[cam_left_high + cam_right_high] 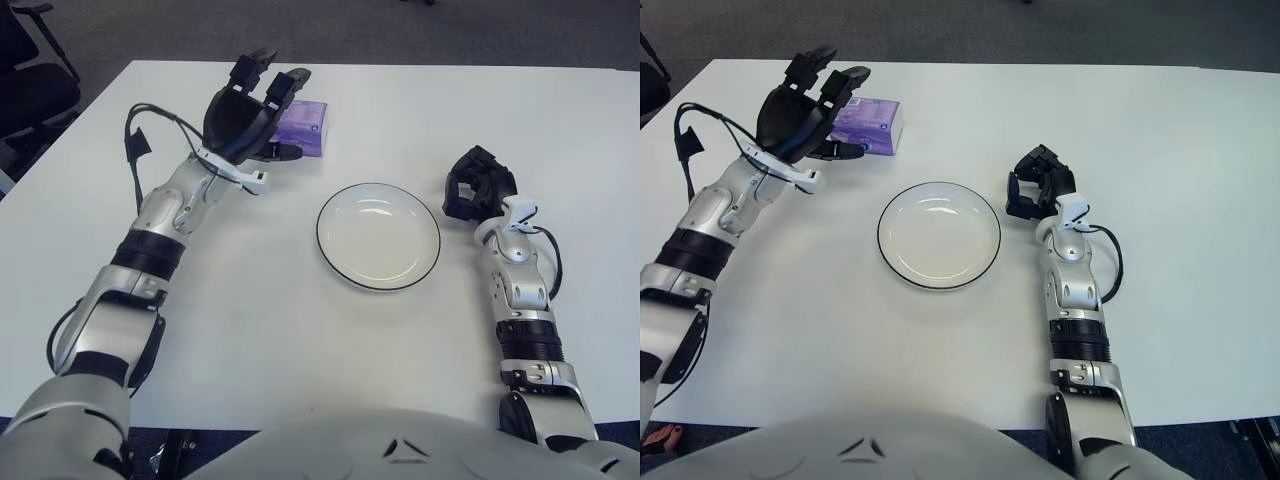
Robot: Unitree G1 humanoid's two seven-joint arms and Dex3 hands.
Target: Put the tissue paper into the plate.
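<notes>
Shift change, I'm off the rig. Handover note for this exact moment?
Left hand: raised at the tissue pack's left side, fingers spread around it, not closed; no grasp yet.
Right hand: idle, shows just right of the plate, fingers curled, holding nothing.
Tissue pack: purple, on the table behind and left of the plate.
Plate: mid-table, nothing in it.
Done: left hand positioned at the pack.
Left: close on the pack, lift it, carry it right and toward the robot, set it in the plate.
</notes>
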